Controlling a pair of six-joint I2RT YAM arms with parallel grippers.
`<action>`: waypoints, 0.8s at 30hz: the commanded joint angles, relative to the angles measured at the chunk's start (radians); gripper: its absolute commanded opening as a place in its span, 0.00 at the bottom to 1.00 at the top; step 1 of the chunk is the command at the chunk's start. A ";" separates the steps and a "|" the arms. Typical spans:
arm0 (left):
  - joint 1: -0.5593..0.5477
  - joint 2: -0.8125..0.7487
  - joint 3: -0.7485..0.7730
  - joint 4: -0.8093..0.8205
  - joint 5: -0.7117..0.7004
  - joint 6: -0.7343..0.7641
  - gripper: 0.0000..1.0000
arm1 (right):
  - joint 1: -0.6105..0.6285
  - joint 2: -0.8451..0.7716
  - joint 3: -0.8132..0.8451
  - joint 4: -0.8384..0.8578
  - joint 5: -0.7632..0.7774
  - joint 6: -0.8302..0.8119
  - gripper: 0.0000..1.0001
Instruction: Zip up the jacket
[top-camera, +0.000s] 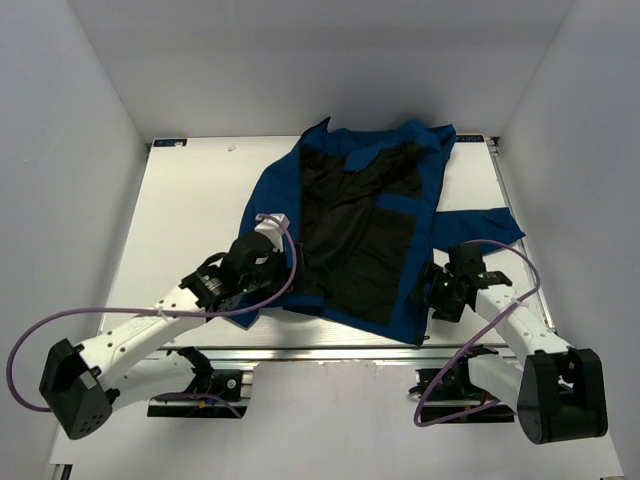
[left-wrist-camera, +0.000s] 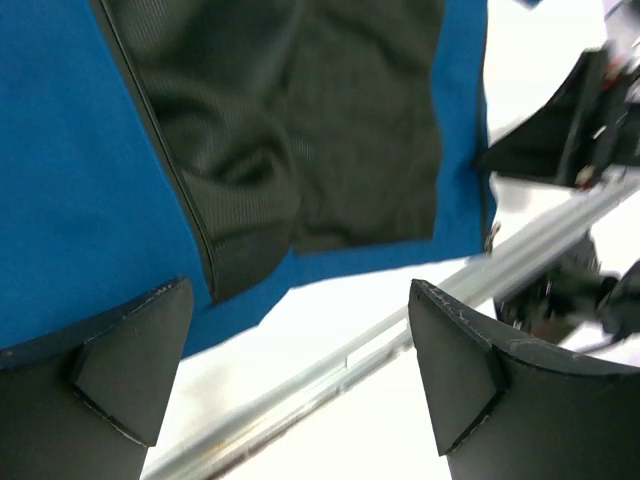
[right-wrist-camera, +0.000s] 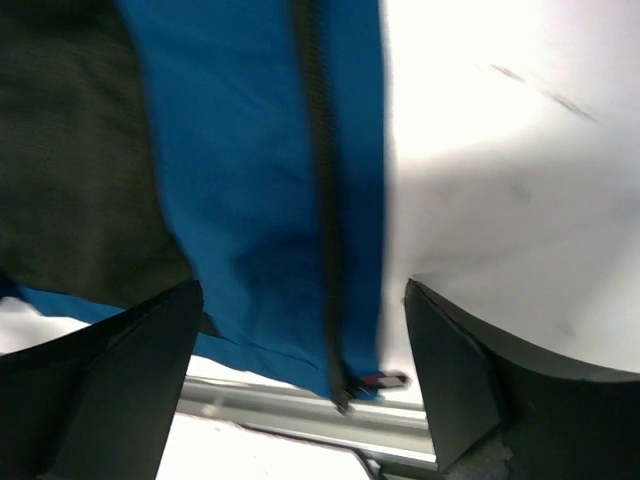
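Matt blue cloth jacket (top-camera: 360, 230); black ribbed lining (left-wrist-camera: 300, 130).

In the left wrist view the jacket (left-wrist-camera: 80, 200) runs off the top and left edges. The left tool (left-wrist-camera: 298, 295) covers part of its near hem. Right of the jacket, the upper dark shape is the right tool. The right wrist view is smeared: the jacket's zipper (right-wrist-camera: 322, 200) reads only as a dark line, and the small piece (right-wrist-camera: 385, 380) at its lower end is its pull. Whether the right tool (right-wrist-camera: 302, 290) touches the jacket cannot be told.
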 joint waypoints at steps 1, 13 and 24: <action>0.001 -0.021 0.057 0.027 -0.125 0.018 0.98 | 0.049 0.056 -0.039 0.108 -0.014 0.060 0.85; 0.064 0.217 0.078 0.146 -0.135 0.008 0.98 | 0.112 0.097 0.131 0.030 0.195 0.071 0.00; 0.282 0.285 -0.098 0.303 0.060 0.015 0.98 | 0.109 0.122 0.954 -0.672 0.758 -0.003 0.00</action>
